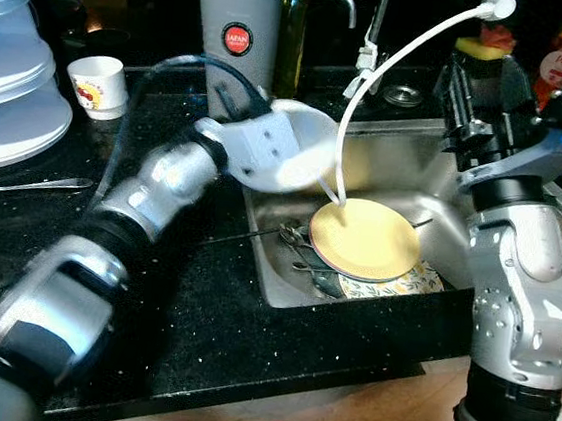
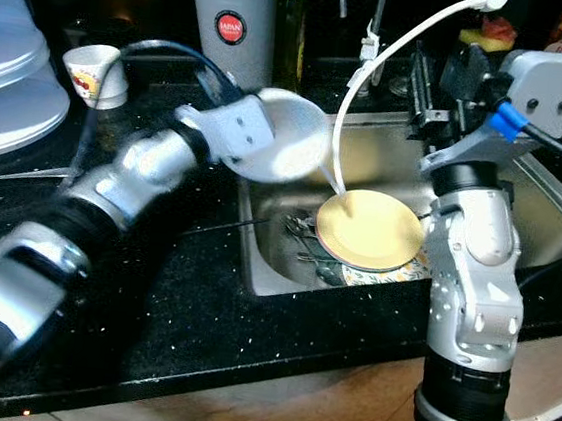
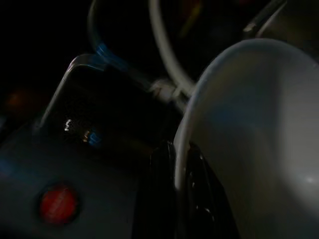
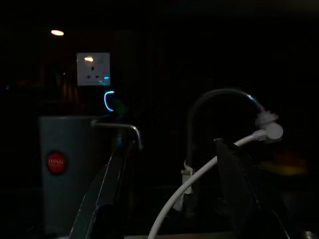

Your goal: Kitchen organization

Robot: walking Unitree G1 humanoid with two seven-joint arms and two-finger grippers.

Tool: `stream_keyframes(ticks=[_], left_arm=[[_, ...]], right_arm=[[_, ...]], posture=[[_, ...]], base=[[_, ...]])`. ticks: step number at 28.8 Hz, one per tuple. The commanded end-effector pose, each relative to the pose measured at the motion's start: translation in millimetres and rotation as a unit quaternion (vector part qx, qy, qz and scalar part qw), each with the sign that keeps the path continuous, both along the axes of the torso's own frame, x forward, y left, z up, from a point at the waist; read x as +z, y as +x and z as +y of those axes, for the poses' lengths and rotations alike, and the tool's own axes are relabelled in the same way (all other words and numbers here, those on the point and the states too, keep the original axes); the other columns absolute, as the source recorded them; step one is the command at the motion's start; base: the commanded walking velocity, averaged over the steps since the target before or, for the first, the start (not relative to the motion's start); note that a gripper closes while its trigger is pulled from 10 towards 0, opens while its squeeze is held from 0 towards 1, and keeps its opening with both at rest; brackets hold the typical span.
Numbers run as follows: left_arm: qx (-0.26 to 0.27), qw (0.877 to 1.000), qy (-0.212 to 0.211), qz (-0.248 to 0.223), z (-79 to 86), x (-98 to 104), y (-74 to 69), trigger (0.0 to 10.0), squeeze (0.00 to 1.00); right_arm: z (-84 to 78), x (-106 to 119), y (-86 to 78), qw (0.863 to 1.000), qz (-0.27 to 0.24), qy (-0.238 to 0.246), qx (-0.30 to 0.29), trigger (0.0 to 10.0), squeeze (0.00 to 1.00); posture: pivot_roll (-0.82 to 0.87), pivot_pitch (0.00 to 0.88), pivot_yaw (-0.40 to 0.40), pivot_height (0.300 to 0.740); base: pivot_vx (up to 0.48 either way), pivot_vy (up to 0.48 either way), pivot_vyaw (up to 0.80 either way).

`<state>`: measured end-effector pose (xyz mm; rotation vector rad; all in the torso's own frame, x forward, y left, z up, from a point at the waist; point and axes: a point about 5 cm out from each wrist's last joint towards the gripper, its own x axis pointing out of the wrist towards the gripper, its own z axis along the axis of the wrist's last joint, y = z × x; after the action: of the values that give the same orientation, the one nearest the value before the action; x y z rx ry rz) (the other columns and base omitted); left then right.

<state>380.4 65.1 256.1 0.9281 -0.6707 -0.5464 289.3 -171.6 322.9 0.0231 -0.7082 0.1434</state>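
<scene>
A round yellow plate point(image 1: 363, 239) lies in the steel sink point(image 1: 433, 201), on a patterned plate point(image 1: 404, 282) with cutlery point(image 1: 298, 242) at its left; my left gripper holds a white bowl point(image 1: 292, 151) above the sink's left rim. Behind stands a grey cylindrical canister point(image 1: 238, 20) — a small paper cup point(image 1: 99, 86) to its left; a metal spoon point(image 1: 22, 186) lies on the black speckled counter point(image 1: 210, 314), further left.

Countertop point(image 1: 200, 313): glossy black stone look, fine light speckle. Sink point(image 1: 408, 153): brushed stainless metal, dull sheen. White bowl point(image 1: 292, 151): smooth, glossy, ceramic or plastic, cannot tell. Yellow plate point(image 1: 363, 239): smooth, matt. Hose point(image 1: 398, 57): smooth white plastic. Grey canister point(image 1: 235, 25): matt, red round label. Cup point(image 1: 98, 86): printed paper look. Spoon point(image 1: 22, 186): shiny metal.
</scene>
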Motion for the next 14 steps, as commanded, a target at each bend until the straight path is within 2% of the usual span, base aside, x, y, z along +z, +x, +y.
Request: stream_keyframes(ticks=[1, 2, 4, 7, 12, 14], left_arm=[[0.075, 0.990, -0.011, -0.117, 10.5, 40, 9.5, 10.0, 0.00], [0.113, 0.983, -0.010, -0.143, 19.7, 49, 14.7, 10.0, 0.00], [0.153, 0.975, -0.002, -0.160, 31.1, 55, 20.0, 10.0, 0.00], [0.183, 0.969, 0.019, -0.162, 41.2, 53, 23.7, 10.0, 0.00], [0.203, 0.966, 0.025, -0.160, 47.7, 52, 25.9, 10.0, 0.00], [0.227, 0.958, 0.047, -0.172, 52.2, 51, 28.8, 10.0, 0.00]], right_arm=[[-0.6, 4, -0.7, 1.000, -0.009, 0.001, 0.000, 10.0, 0.00], [-0.7, 3, -1.1, 1.000, -0.008, 0.001, 0.000, 10.0, 0.00], [0.0, 3, -2.6, 1.000, -0.007, 0.002, 0.000, 10.0, 0.00], [2.0, 2, -6.0, 1.000, -0.005, 0.004, 0.001, 10.0, 0.00], [2.8, 0, -9.5, 1.000, -0.001, 0.006, 0.002, 10.0, 0.00], [3.9, -3, -13.6, 1.000, 0.006, 0.011, 0.001, 10.0, 0.00]], posture=[[-0.02, 0.031, 0.011, 0.740], [-0.02, 0.031, 0.011, 0.740], [-0.02, 0.043, 0.014, 0.740], [-0.02, 0.066, 0.017, 0.740], [-0.03, 0.100, 0.023, 0.740], [-0.03, 0.137, 0.027, 0.740]], base=[[0.000, 0.000, 0.00], [0.000, 0.000, 0.00], [0.000, 0.000, 0.00], [0.000, 0.000, 0.00], [0.000, 0.000, 0.00], [0.000, 0.000, 0.00]])
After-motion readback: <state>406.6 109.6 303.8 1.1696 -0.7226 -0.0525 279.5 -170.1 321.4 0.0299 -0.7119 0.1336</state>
